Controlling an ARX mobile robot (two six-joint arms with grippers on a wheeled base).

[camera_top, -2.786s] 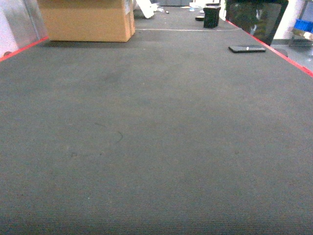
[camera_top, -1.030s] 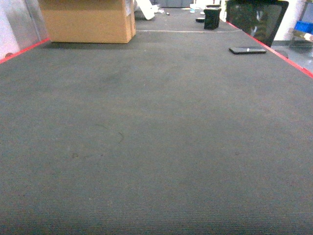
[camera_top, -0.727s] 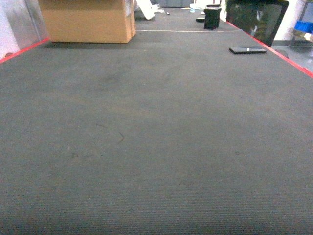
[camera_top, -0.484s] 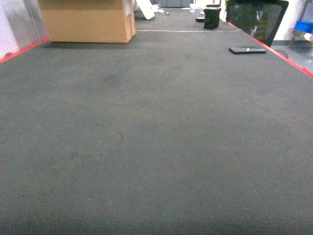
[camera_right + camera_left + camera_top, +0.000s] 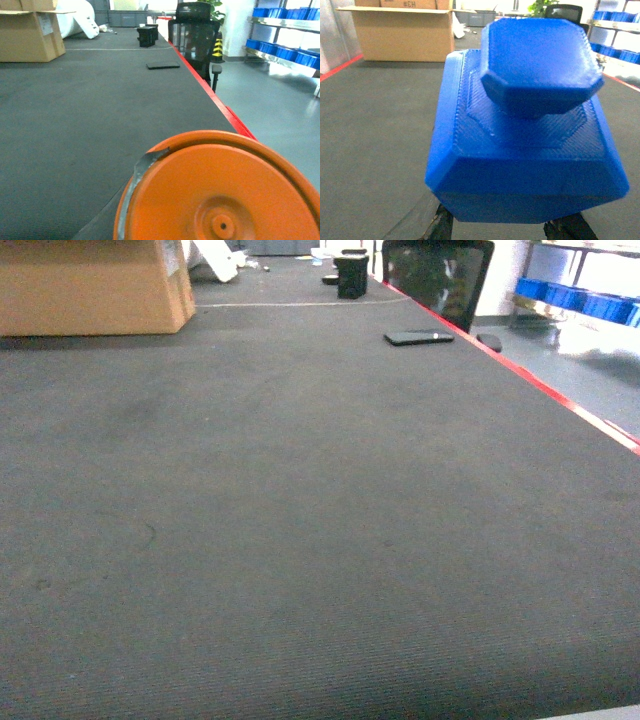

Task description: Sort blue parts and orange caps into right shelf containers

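Observation:
A large blue part (image 5: 525,130), a faceted block with a smaller octagonal top, fills the left wrist view. My left gripper (image 5: 505,229) is shut on it, and only its dark fingers (image 5: 442,226) show below the block. An orange cap (image 5: 220,195), seen end-on with a small centre hole, fills the lower part of the right wrist view, held close in front of the camera. One of the right gripper's fingers shows at its left edge. Blue containers (image 5: 585,302) stand in a row on a metal shelf at the far right. Neither gripper shows in the head view.
The dark mat table (image 5: 300,520) has a red edge (image 5: 560,405) on its right, with grey floor beyond. A cardboard box (image 5: 90,285) stands at the back left. A black phone (image 5: 425,337), a small black box (image 5: 352,275) and a black chair (image 5: 440,275) are at the back right.
The head view has swung to the right. The box and phone have shifted left in the frame, and the shelf with blue containers has come into view.

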